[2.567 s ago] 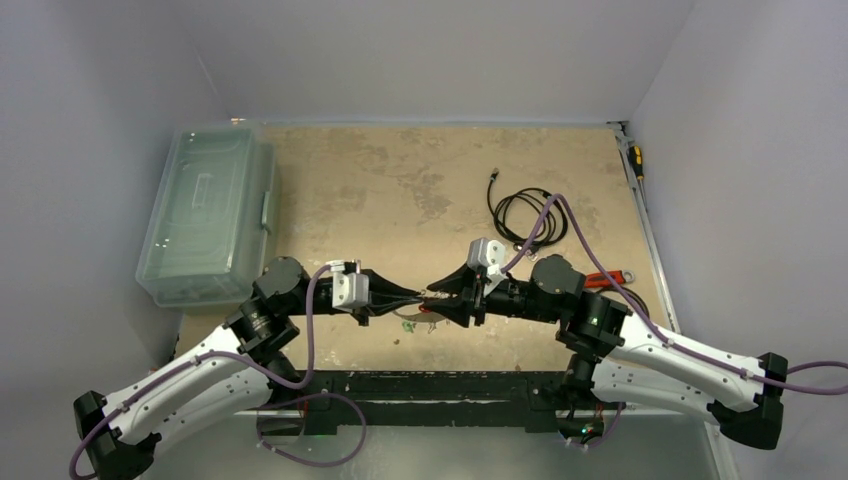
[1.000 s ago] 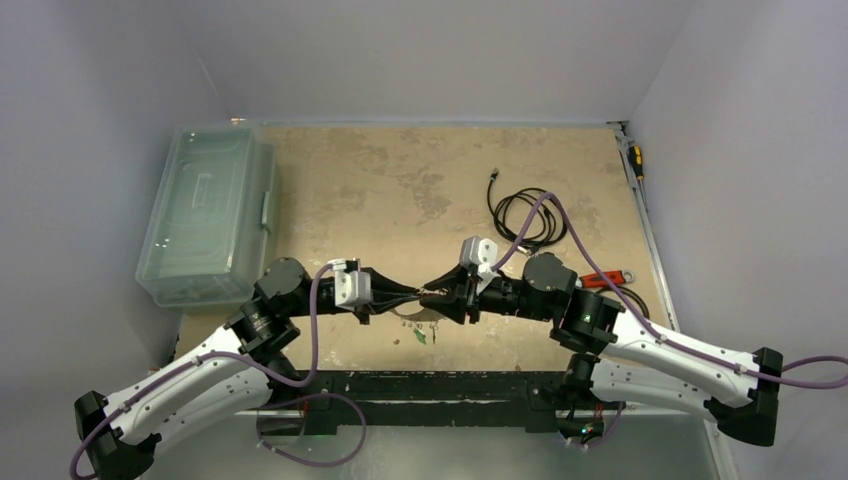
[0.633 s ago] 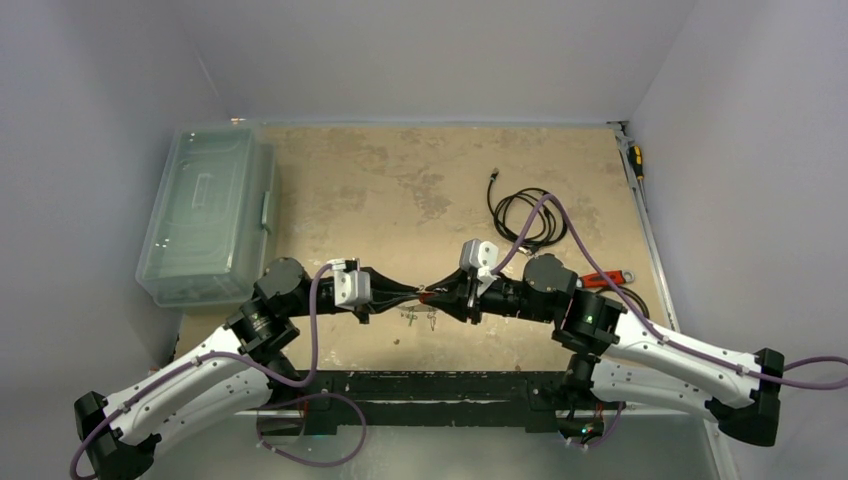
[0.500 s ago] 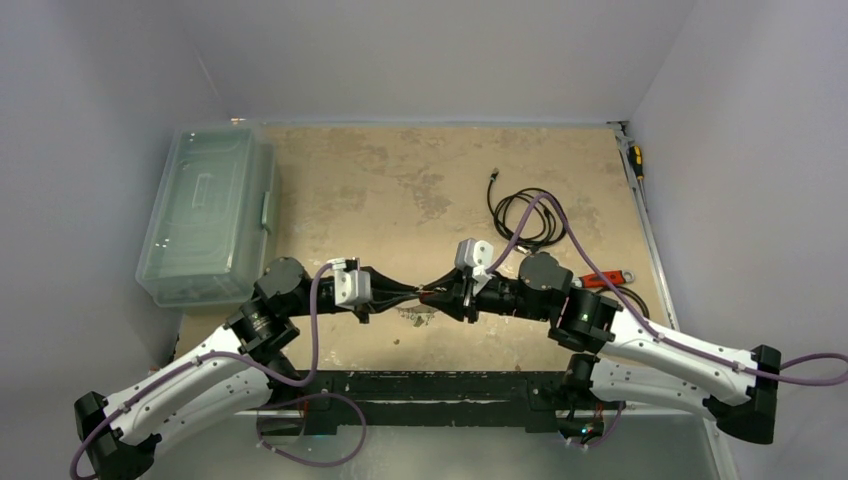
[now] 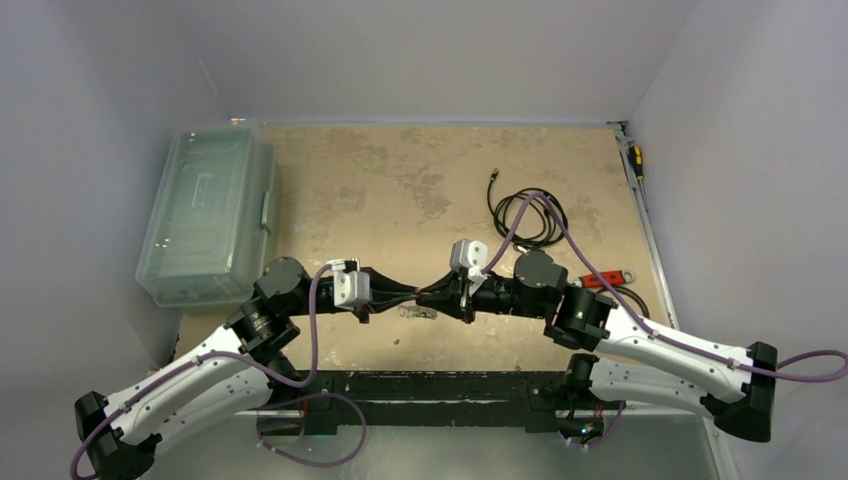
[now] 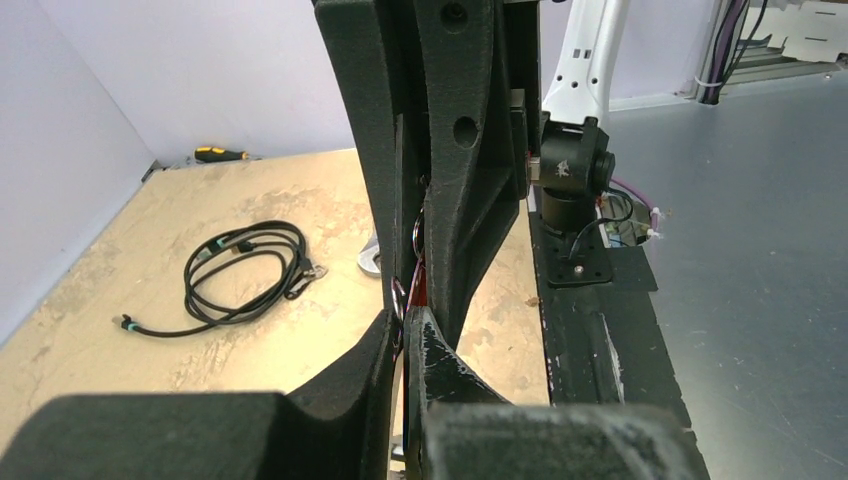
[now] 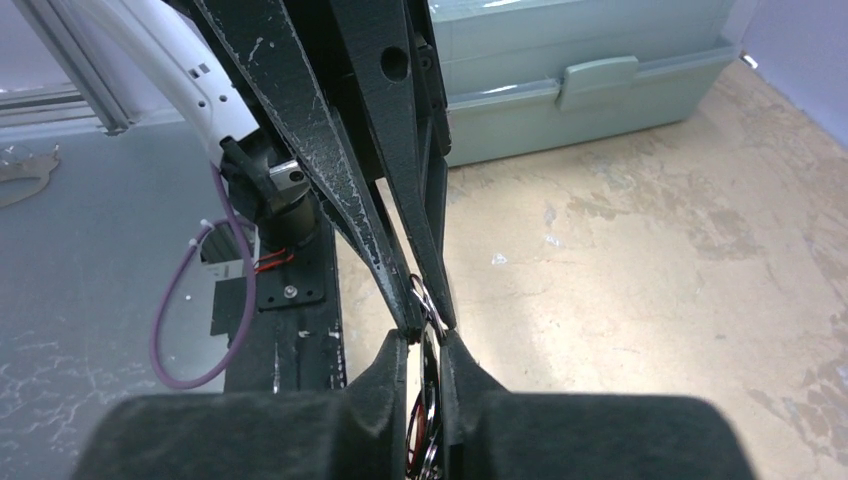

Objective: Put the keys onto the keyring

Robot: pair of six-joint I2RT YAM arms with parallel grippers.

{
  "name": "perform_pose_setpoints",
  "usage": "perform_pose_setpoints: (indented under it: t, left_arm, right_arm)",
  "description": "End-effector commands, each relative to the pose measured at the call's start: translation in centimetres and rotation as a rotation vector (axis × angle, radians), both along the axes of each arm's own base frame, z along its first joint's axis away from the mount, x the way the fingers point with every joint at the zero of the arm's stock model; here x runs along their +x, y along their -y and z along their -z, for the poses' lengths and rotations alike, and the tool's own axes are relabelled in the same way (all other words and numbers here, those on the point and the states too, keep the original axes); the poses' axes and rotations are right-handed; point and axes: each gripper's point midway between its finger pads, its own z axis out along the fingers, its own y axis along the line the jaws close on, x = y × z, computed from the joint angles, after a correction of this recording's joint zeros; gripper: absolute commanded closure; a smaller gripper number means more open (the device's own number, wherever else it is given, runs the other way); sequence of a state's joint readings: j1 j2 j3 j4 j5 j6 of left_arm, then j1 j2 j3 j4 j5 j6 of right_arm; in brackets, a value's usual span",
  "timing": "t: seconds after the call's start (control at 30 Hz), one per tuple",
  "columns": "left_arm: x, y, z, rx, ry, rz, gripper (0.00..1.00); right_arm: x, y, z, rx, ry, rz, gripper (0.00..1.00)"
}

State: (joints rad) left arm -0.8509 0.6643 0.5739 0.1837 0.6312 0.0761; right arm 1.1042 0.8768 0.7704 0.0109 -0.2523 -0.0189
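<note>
One table [image 5: 400, 180], one clear bin [image 5: 205, 215], two arms, one black cable [image 5: 525, 215], one wrench [image 5: 605, 280], one keyring [image 7: 427, 299]. We can't count the keys [image 5: 418, 313], they're bunched. Tip to tip above the table's near edge: left gripper [image 6: 405, 325] clenched on keyring, right gripper [image 7: 425, 340] pinching keys, one red head showing. A second ago the right jaws were wider and the arm was further right.

We see plain pale lilac-grey walls [image 5: 430, 50] on three sides of a worn beige tabletop [image 5: 400, 170] with darker stains. The light is soft and even. A translucent pale green plastic lidded box [image 5: 205, 215] stands at its left edge.
</note>
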Motion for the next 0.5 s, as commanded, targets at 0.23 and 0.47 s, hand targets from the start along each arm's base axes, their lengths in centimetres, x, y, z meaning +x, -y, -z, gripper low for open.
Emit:
perform_pose_setpoints:
  t: [0.23,0.47]
  left_arm:
    - [-0.7,-0.1,-1.4,0.010,0.064,0.036,0.48]
    - [-0.4,-1.2,-2.7,0.118,0.050,-0.014,0.42]
  right_arm:
    - [0.4,0.9,-3.4,0.037,0.131,0.015,1.00]
    - [1.4,2.4,-2.3,-0.093,0.160,0.067,1.00]
